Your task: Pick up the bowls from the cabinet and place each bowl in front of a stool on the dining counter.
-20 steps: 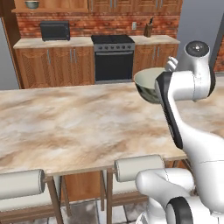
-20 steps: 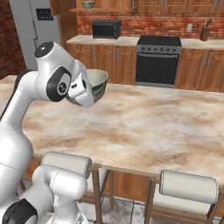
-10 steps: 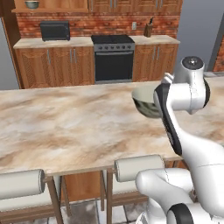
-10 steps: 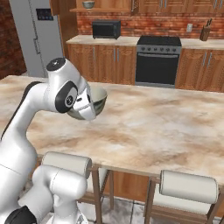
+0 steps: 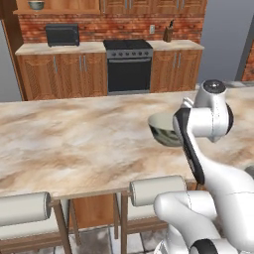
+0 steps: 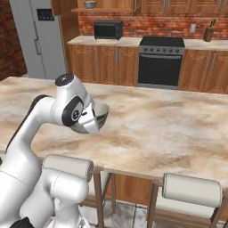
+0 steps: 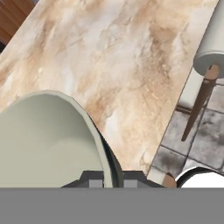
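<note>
Jaws of my gripper (image 7: 113, 178) are pinched tight on the rim of 1 bowl (image 5: 166, 129), held tilted just above the dining counter (image 5: 74, 144) near a stool (image 5: 158, 191); another bowl (image 6: 90, 5) sits far off in the cabinet (image 6: 100, 8).

The arm (image 5: 198, 134) hides part of the bowl (image 5: 162, 130).

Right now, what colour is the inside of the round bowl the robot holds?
Pale cream-green inside the round ceramic bowl, clearest in the hand view.

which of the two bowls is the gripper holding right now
The bowl over the dining counter, clamped at its rim by the shut gripper. The other bowl sits on the cabinet shelf above the microwave.
</note>
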Available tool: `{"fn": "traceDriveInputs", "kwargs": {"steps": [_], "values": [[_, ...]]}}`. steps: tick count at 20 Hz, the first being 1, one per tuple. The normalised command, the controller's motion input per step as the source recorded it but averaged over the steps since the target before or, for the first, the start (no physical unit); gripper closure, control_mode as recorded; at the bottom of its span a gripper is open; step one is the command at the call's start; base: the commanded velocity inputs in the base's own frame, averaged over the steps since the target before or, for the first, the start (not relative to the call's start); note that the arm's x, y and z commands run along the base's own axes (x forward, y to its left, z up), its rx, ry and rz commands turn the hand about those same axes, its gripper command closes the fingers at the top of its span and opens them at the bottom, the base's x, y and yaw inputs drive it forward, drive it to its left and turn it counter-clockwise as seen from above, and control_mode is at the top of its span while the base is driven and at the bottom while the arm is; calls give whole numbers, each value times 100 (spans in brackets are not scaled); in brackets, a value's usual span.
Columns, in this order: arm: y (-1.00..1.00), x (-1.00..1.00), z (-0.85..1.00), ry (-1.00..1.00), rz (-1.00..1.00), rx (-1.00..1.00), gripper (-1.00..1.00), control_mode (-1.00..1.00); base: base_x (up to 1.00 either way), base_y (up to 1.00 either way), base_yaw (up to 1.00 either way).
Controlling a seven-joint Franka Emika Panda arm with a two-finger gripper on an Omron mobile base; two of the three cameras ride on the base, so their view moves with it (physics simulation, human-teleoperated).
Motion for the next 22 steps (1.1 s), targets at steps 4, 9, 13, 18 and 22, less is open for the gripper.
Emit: {"fn": "traceDriveInputs", "kwargs": {"steps": [4,9,13,18,22], "values": [[0,0,-41,0,0,0,100,-100,0,0,0],[2,0,-43,0,0,0,100,-100,0,0,0],[3,4,-41,0,0,0,100,-100,0,0,0],[4,9,-36,0,0,0,100,-100,0,0,0],[6,15,-31,0,0,0,100,-100,0,0,0]]}}
